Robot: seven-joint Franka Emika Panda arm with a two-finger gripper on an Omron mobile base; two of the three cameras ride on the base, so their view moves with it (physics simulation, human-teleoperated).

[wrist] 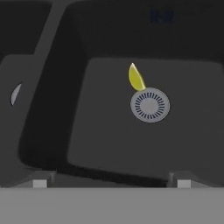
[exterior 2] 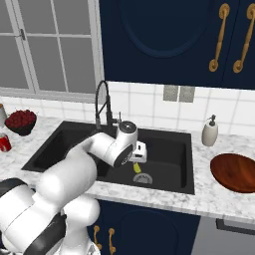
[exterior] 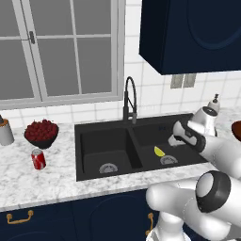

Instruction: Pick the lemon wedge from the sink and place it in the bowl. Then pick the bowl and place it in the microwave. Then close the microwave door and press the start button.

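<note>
One small lemon wedge (wrist: 136, 78) down in the right basin of the sink (exterior: 89, 141), touching the round drain (wrist: 150, 105) at about 11 o'clock. Claw (wrist: 111, 183) spread wide, hanging above, holding nothing. Best to go straight down over the wedge, then pinch softly.

lemon wedge (wrist: 136, 78) in sink (exterior: 94, 129) right basin, touching drain (wrist: 150, 105) | bowl (exterior 2: 235, 172) on counter (right of sink)

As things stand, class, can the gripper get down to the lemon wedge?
Probably yes: the gripper hangs open above the sink, and nothing lies between it and the lemon wedge beside the drain.
</note>
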